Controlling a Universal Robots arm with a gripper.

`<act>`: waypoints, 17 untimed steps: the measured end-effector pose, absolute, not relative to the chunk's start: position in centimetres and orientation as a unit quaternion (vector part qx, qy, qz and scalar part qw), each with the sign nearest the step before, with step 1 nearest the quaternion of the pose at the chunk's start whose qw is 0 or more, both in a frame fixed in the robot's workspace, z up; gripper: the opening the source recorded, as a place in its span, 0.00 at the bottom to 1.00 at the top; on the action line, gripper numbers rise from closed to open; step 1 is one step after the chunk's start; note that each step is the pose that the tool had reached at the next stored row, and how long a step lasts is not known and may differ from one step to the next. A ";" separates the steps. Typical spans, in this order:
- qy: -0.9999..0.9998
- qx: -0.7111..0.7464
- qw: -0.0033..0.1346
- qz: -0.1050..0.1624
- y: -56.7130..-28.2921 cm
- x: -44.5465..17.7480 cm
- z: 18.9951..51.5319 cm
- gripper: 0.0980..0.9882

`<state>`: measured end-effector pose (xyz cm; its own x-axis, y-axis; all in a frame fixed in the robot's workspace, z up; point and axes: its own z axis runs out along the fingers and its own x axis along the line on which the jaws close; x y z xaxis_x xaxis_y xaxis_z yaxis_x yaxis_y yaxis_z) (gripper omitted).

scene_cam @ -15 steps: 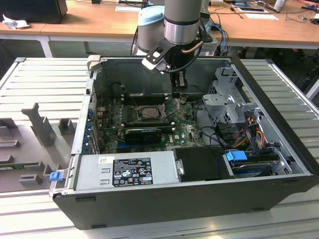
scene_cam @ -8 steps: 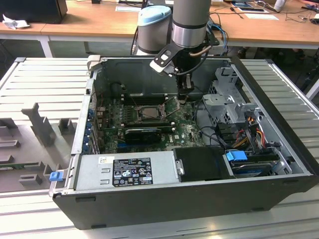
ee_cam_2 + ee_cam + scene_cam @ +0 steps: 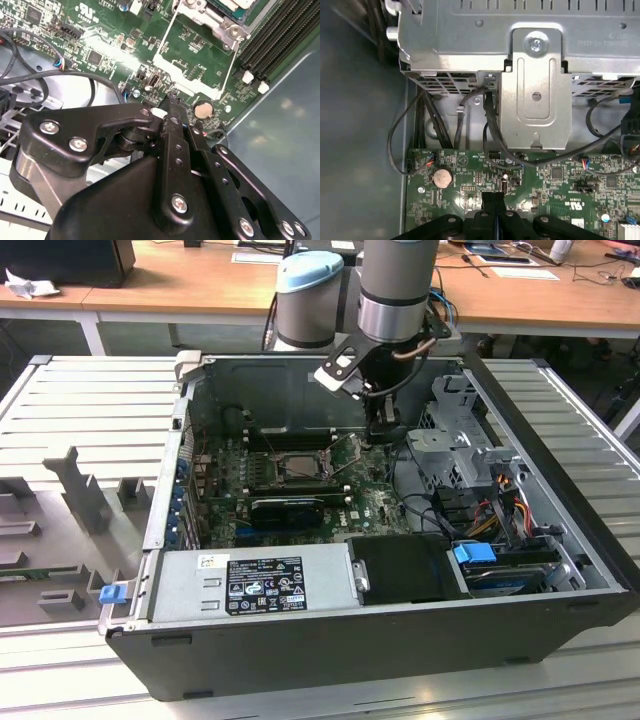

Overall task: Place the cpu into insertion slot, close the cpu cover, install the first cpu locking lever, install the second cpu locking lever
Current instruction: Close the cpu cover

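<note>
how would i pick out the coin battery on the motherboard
Inside the open computer case, find the green motherboard. In the first wrist view, near the board's edge beside the gripper, sits the coin battery: the only round, flat silver disc among square black chips.

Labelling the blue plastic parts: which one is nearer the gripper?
The blue clip inside the case, at the exterior view's right, is nearer the gripper; the blue tab sits at the case's outer corner, that view's left.
</note>
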<state>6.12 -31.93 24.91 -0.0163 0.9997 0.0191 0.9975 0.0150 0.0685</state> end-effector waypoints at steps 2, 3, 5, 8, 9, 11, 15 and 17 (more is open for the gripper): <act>0.712 0.701 0.010 0.024 -31.9 6.2 24.7 0.01; 0.712 0.701 0.005 0.019 -31.9 6.2 24.7 0.01; 0.712 0.702 -0.005 0.009 -31.9 6.2 24.7 0.01; 0.712 0.702 -0.008 0.006 -32.0 6.1 24.7 0.01; 0.713 0.701 -0.008 0.006 -32.0 6.1 24.7 0.01; 0.713 0.701 -0.008 0.006 -32.0 5.7 24.7 0.01; 0.713 0.701 -0.008 0.006 -32.0 5.4 24.7 0.01; 0.713 0.701 -0.008 0.006 -32.0 5.3 24.7 0.01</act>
